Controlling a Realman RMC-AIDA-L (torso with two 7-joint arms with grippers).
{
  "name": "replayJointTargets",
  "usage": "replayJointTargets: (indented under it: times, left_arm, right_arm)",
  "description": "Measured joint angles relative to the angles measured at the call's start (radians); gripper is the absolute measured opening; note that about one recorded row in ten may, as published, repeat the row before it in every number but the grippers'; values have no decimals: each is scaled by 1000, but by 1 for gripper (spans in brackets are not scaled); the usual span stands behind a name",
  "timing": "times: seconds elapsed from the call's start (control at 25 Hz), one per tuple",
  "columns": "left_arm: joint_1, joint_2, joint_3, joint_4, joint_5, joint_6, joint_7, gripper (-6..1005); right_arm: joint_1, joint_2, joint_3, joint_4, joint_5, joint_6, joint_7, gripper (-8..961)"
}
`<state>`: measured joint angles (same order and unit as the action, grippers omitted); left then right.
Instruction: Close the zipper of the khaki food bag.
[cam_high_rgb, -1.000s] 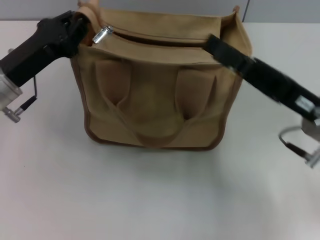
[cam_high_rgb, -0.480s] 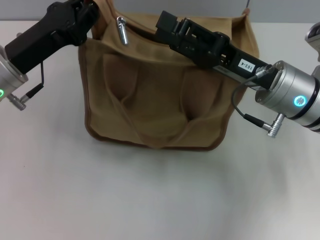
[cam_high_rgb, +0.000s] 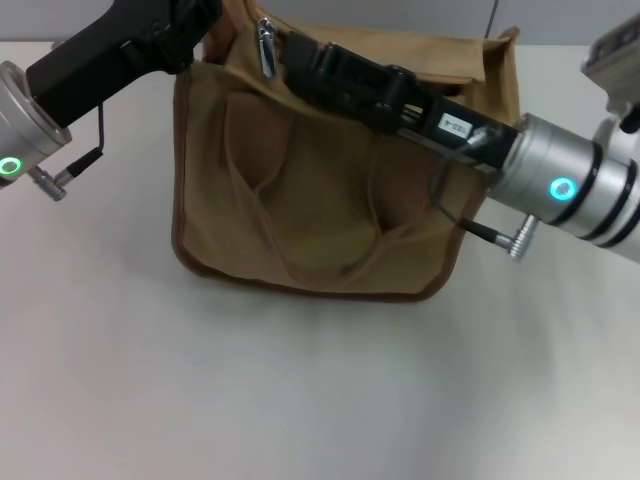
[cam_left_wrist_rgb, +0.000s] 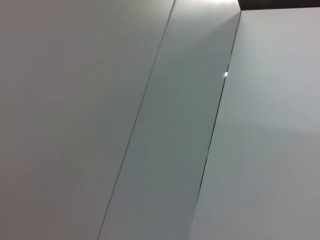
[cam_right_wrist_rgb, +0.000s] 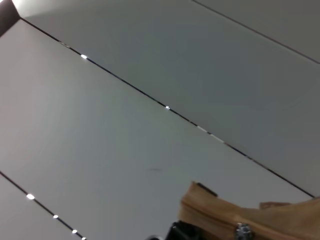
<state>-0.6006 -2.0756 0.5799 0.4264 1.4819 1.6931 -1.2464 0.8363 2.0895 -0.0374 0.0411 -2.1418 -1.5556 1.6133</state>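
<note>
— Any readable writing?
— None; the right end effector is lying across the khaki food bag on the worktop, beside the zipper.
— Its grip?
— Open; the left end effector is gripping the bag's corner.

A plain white bench fills the head view from the near edge back to a pale grey wall. The one thing resting directly on it is the khaki food bag, a boxy tan canvas tote with darker brown piping along its lower edge, set toward the far side and roughly central. Its base sits flat on the surface, throwing a soft shadow just in front. The near half of the bench shows only its smooth, matte surface.
</note>
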Motion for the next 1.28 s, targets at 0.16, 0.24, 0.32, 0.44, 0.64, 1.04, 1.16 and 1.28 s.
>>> replayJointTargets:
  times: [0.16,0.24,0.32,0.44,0.64,1.04,1.16,1.28]
  left_arm:
    - [-12,-1,19,0,0,0,0,42]
    - [-15,-1,26,0,0,-2,0,43]
    - [-17,-1,26,0,0,-3,-1,44]
    - [-23,-1,26,0,0,-7,6,46]
    - [-28,-1,28,0,0,-9,8,49]
    - [-30,-2,26,0,-1,-9,9,55]
    - [-30,-1,23,0,-2,-9,9,57]
    - [-30,-1,23,0,-2,-9,9,59]
  right_arm:
    - [27,0,-1,5,-2,34,-14,695]
    - [35,0,0,9,-2,38,-27,694]
    - [41,0,1,18,-2,47,-38,694]
    - [45,0,0,36,-1,63,-62,694]
    - [52,1,2,40,-1,81,-76,693]
    - [51,1,3,33,-1,103,-103,636]
    - [47,1,5,33,-2,100,-106,481]
    - [45,1,5,32,-2,96,-111,311]
